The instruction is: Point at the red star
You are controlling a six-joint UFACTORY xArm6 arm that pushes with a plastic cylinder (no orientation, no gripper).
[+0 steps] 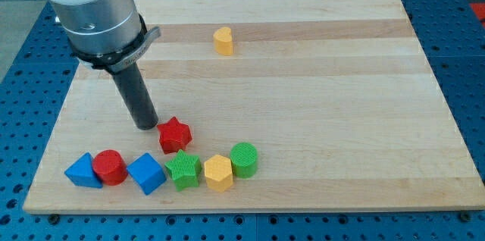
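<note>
Camera view, lower left of the frame: locate the red star point(174, 135) on the wooden board point(326, 82). It lies flat, just above the row of blocks along the board's bottom edge.

Locate my tip point(146, 126) immediately to the left of the red star. The tip sits at the star's upper-left point; you cannot tell from this view whether it touches the star or stands just beside it. The dark rod rises from the tip toward the upper left of the frame and joins the grey arm housing point(95, 14) there. The arm carries no gripper, so you have no jaw opening to read; the rod holds nothing.

Check the bottom row from the frame's left to its right:
- blue triangular block point(82, 171), touching the next block;
- red cylinder point(110, 167);
- blue cube point(146, 173);
- green star point(183, 170), directly below the red star and close to it;
- yellow hexagonal block point(218, 172);
- green cylinder point(243, 158), set slightly higher than its neighbour.

Note one further yellow block point(223, 41) in the upper middle of the frame, well apart from all others. Its exact shape cannot be made out.
</note>
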